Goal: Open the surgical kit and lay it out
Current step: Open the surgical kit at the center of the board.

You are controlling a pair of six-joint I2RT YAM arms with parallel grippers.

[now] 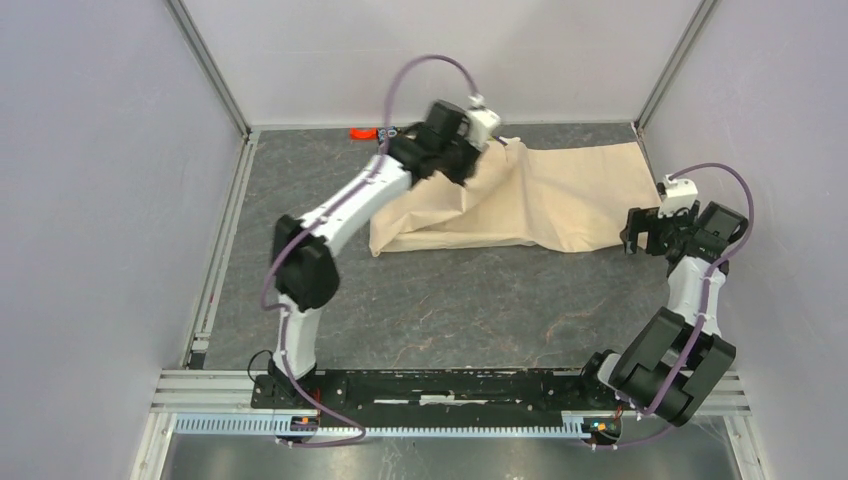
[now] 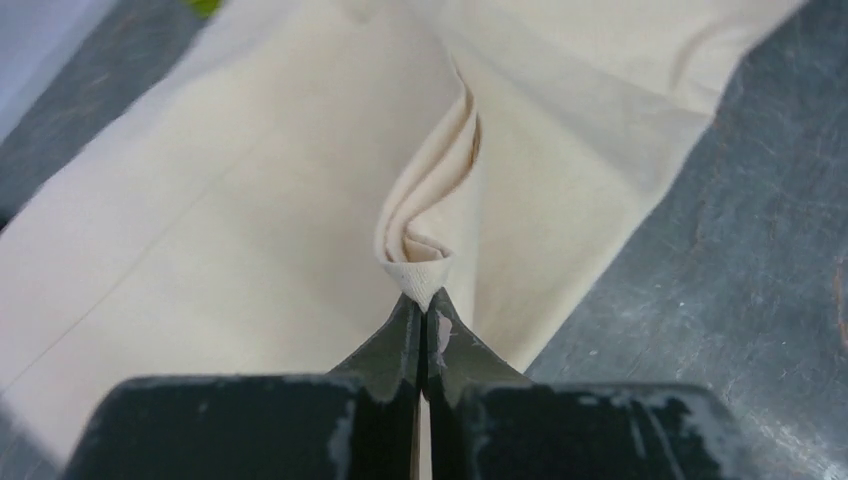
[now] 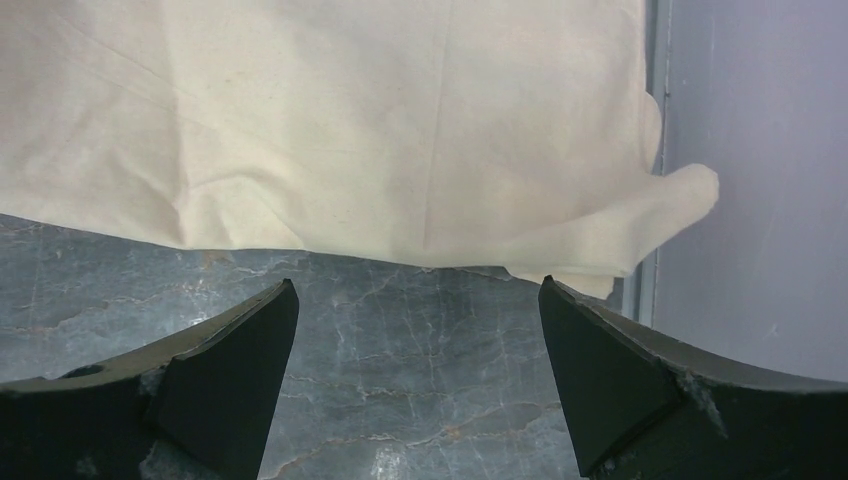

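Left wrist: left gripper point(image 2: 424, 303) clamps cloth wrap point(image 2: 250, 200) fold — arm outstretched; right gripper point(image 3: 418, 285) gapes, empty.

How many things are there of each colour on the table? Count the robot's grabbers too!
Beige: 1, the cloth wrap
Orange: 1, a small piece at the far edge
Yellow-green: 1, a small bit barely showing past the cloth
Black: 3, the left gripper, the right gripper and a small thing with pale rings beside the orange piece
Total: 6
Anything under the cloth is hidden.
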